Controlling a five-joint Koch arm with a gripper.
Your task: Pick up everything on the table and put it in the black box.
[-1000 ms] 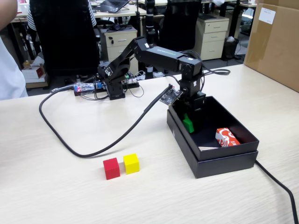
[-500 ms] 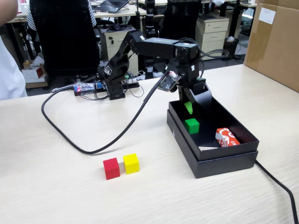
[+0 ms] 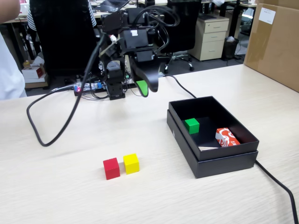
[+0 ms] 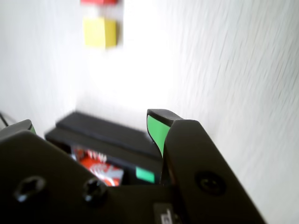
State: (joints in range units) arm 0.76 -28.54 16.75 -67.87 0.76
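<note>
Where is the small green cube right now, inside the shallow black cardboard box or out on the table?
Inside. The small green cube rests on the floor of the shallow black cardboard box, free of the raised gripper.

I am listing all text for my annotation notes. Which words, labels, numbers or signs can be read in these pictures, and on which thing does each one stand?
None can be read.
Red-and-white packet in the black box: white printing, too small; blurred in the wrist view.
Brown carton: white label, too small.
Gripper body, wrist view: white marks cut off by the lower edge.
</note>
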